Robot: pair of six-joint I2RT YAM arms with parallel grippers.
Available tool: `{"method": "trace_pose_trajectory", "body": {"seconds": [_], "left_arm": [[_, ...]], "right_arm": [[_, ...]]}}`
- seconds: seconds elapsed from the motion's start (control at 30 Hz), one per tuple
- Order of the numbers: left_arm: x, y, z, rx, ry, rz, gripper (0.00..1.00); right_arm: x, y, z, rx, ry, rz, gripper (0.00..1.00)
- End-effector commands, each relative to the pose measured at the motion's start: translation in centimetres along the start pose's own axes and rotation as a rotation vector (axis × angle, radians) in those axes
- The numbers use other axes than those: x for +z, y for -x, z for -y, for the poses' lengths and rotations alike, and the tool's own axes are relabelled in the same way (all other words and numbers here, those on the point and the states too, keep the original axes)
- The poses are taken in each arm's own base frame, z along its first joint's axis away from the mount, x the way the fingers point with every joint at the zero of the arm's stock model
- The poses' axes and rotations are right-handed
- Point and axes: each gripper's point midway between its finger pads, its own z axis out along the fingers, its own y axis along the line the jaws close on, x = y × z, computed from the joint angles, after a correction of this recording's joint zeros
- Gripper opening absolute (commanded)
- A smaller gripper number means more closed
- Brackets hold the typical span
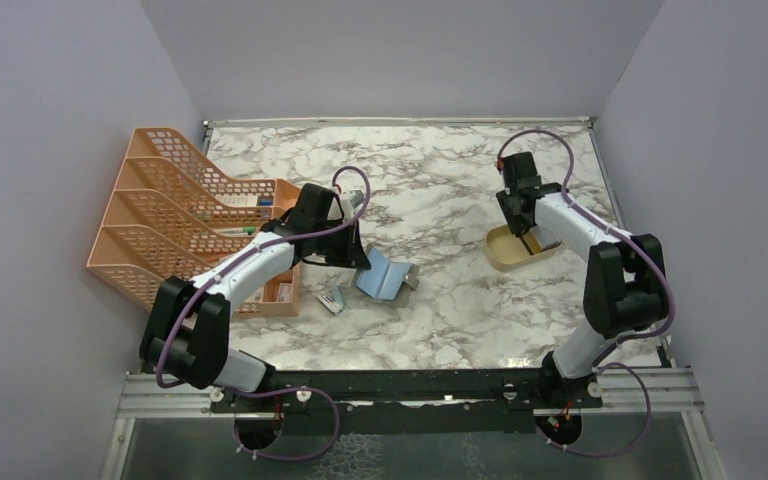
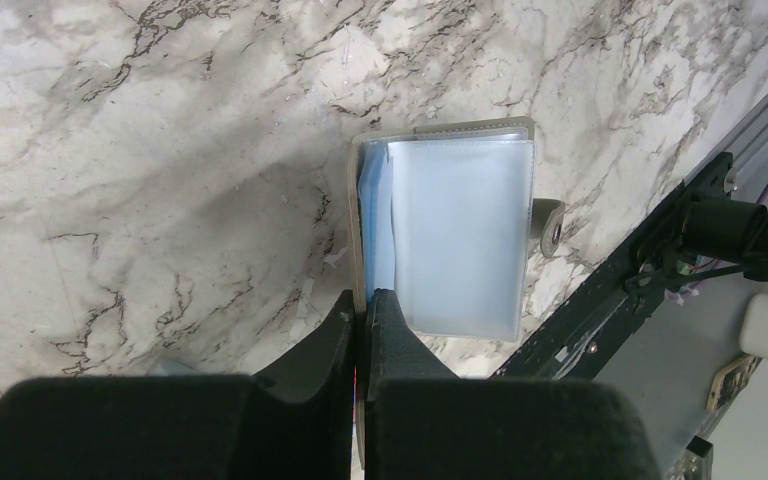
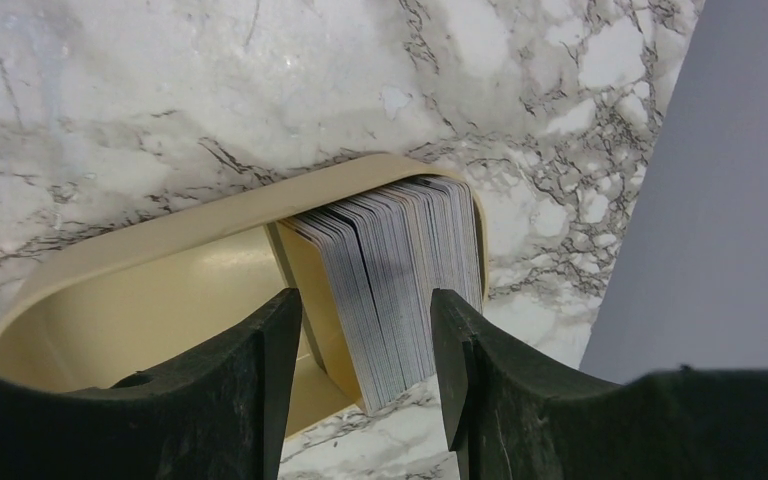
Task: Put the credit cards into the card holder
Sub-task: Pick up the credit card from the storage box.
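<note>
The card holder is held open above the marble, light blue inside with clear pockets and a snap tab on its right edge. My left gripper is shut on the holder's grey cover at its near left edge; from above the card holder shows just right of that gripper. A thick stack of credit cards, gold-faced, stands on edge in the right end of a tan tray. My right gripper is open above the stack, its right finger over the cards.
An orange mesh file rack stands at the left of the table. A small pale object lies on the marble beside the card holder. The tan tray sits near the right wall. A black rail runs along the near edge.
</note>
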Motion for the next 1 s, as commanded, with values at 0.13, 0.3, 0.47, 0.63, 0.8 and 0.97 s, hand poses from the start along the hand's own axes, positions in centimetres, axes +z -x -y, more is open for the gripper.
{"method": "trace_pose_trajectory", "body": {"seconds": [0.13,0.3,0.47,0.63,0.8,0.97], "left_arm": [[-0.4,0.1,0.5,0.016,-0.015,0.014,0.00],[-0.4,0.3,0.5,0.015,-0.018,0.013,0.00],[-0.6,0.4,0.6,0.022,-0.015,0.023,0.00],[-0.6,0.3,0.6,0.022,-0.014,0.021,0.00],[-0.7,0.4,0.7,0.026,-0.017,0.026,0.00],[-0.8,0.4,0.7,0.028,-0.016,0.030,0.00]], "right_arm": [[1.2,-1.3,1.7,-0.018,-0.131,-0.060,0.51],[1.6,-1.4,1.2,-0.025,-0.110,-0.059,0.49],[1.8,-1.6,1.6,-0.025,-0.141,-0.072,0.48],[1.8,-1.3,0.9,0.002,-0.102,-0.075,0.48],[1.6,-1.6,1.2,0.009,-0.125,-0.080,0.51],[1.2,-1.4,2.1,0.007,-0.161,-0.066,0.50]]}}
